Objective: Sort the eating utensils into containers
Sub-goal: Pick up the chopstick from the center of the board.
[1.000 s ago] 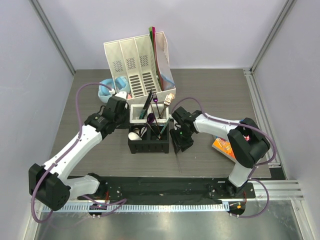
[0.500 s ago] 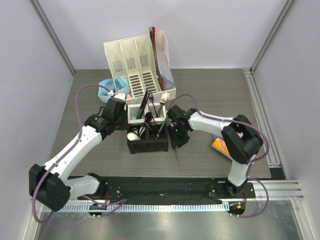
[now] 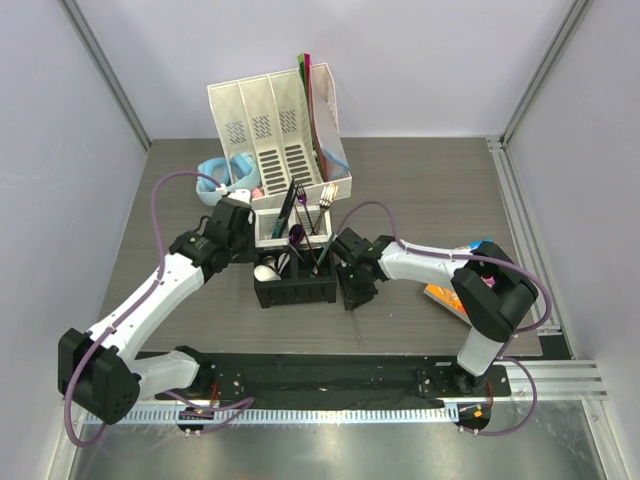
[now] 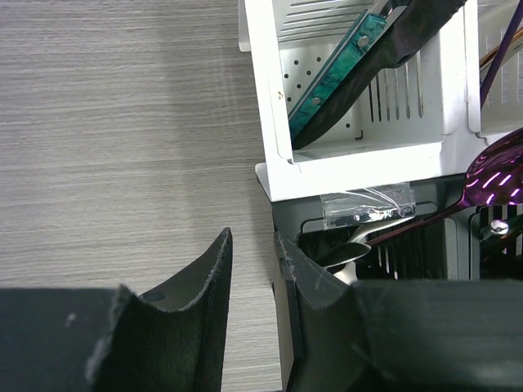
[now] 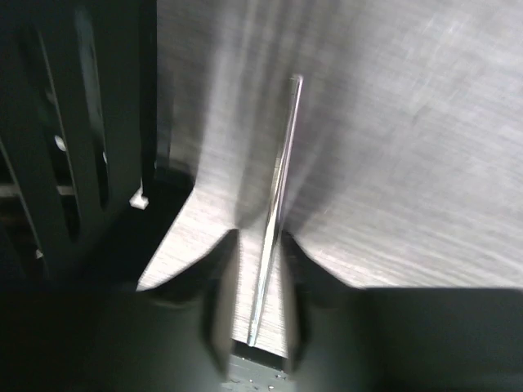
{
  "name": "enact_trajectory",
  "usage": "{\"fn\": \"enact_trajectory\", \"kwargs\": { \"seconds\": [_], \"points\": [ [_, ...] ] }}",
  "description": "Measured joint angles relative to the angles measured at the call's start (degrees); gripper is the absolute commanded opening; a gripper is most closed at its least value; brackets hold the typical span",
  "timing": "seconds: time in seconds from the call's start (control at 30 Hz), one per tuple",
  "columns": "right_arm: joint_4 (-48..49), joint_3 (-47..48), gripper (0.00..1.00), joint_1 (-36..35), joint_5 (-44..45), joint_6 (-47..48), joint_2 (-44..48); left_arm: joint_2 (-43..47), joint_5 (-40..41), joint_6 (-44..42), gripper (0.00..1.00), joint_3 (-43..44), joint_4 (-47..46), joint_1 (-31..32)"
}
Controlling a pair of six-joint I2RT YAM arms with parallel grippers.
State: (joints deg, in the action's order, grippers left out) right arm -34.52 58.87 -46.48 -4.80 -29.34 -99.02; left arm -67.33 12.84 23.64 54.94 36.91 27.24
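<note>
Right pincer (image 5: 257, 238) moved closer to one caddy (image 3: 295, 296), jaws apart astride one thin metal stick (image 5: 274, 204), left pincer (image 4: 253, 255) still part open

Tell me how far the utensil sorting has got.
Done: several utensils, a purple spoon among them, stand in the caddy. In hand: the right tool straddles a slim shiny utensil on the table; the left tool sits open at the caddy's edge. Left: dropping that piece in.
</note>
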Motion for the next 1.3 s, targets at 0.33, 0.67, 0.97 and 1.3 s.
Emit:
{"fn": "enact_trajectory", "kwargs": {
  "seconds": [0.33, 0.67, 0.97, 1.3],
  "points": [
    [6.27, -8.07, 0.01, -1.51, -0.11, -2.71, 4.92, 0.0, -0.5, 0.17, 0.26, 0.13, 0.26, 0.0],
    [1.25, -18.73, 0.01, -2.21, 5.01, -4.87, 19.85, -0.04, -0.92, 0.2, 0.26, 0.42, 0.72, 0.0],
    [-11.23, -3.41, 0.01, -2.14, 11.67, -3.78, 26.16, -0.92, -2.49, 0.87, 0.26, 1.53, 0.9, 0.0],
    [-3.02, 30.77, 0.01, -0.22, 8.81, 8.22, 8.13, -2.29, -3.26, 1.44, 0.26, 2.12, 0.26, 0.0]
  ]
}}
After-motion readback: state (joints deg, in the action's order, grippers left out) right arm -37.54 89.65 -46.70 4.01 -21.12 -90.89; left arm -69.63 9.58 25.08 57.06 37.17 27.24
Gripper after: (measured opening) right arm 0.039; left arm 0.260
